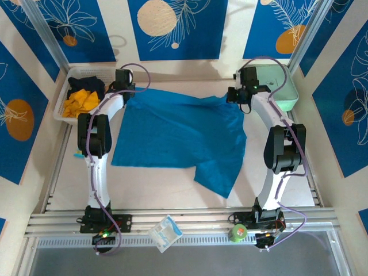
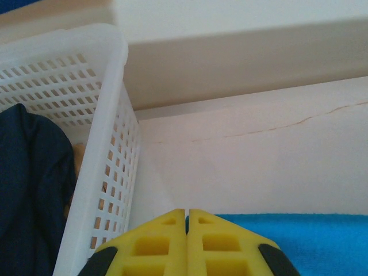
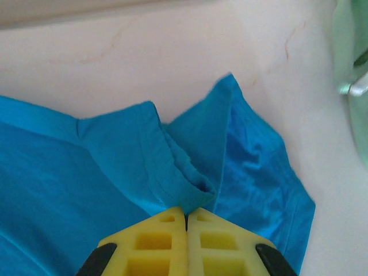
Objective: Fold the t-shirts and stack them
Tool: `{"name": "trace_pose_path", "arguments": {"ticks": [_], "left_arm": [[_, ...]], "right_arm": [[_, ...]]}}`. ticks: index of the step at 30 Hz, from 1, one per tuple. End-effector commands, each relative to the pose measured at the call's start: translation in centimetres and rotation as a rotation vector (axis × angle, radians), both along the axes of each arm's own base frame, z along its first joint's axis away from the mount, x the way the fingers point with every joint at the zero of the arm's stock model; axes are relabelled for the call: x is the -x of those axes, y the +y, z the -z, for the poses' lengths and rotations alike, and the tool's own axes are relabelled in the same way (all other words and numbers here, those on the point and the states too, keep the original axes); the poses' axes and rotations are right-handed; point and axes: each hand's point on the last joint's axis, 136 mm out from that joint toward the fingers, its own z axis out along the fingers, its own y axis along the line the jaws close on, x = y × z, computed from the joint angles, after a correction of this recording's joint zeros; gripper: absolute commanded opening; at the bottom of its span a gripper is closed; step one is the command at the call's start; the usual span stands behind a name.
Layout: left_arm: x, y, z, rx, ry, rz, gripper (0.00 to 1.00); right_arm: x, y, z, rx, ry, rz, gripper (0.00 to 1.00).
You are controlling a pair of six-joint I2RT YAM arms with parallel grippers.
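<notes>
While the orange-yellow cloth shirt [image 1: 80, 103] and black cloth shirt [image 1: 86, 85] wait in a white plastic basket [image 1: 59, 109] at ten o'clock, the wide teal-blue cloth t-shirt [image 1: 178, 135] lies spread mid-table, seemingly ready for its first fold. The left gripper [image 2: 187, 214] sits closed at its eleven o'clock corner, hold unclear, and the right gripper [image 3: 186, 211] is closed, apparently pinching the one o'clock corner. Both would next need to draw that edge evenly toward six o'clock.

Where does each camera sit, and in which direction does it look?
Top external: above and behind the robot, looking down on the teal-blue cloth t-shirt; left arm and right arm show.
Left wrist: low, facing the white perforated plastic basket; shut left jaws show.
Right wrist: looking down at a shirt fold; shut right jaws pinch it.
Shared: all views show the t-shirt.
</notes>
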Motion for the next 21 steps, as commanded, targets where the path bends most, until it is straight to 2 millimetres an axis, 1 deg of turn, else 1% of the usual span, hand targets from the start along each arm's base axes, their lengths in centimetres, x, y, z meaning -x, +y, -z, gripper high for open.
{"name": "trace_pose_path", "arguments": {"ticks": [1, 6, 11, 16, 19, 21], "left_arm": [[-0.1, 0.8, -0.5, -0.013, -0.014, -0.001, 0.0], [0.2, 0.3, -0.9, 0.002, -0.03, 0.027, 0.0], [0.0, -0.7, -0.6, 0.028, -0.026, 0.07, 0.0], [-0.5, -1.5, -0.3, 0.033, -0.03, 0.1, 0.0], [-1.0, -1.9, -0.2, 0.026, -0.042, 0.117, 0.0], [-1.2, -2.1, -0.2, 0.017, -0.048, 0.124, 0.0]], "right_arm": [[0.8, -0.1, -1.9, -0.031, -0.054, 0.028, 0.0], [2.5, -0.7, -2.7, -0.028, -0.069, 0.055, 0.0], [3.4, -2.1, -5.0, -0.024, -0.122, 0.092, 0.0], [2.9, -3.4, -7.7, -0.024, -0.171, 0.115, 0.0], [2.3, -3.4, -8.6, -0.027, -0.184, 0.106, 0.0], [1.9, -3.1, -8.7, -0.034, -0.182, 0.097, 0.0]]}}
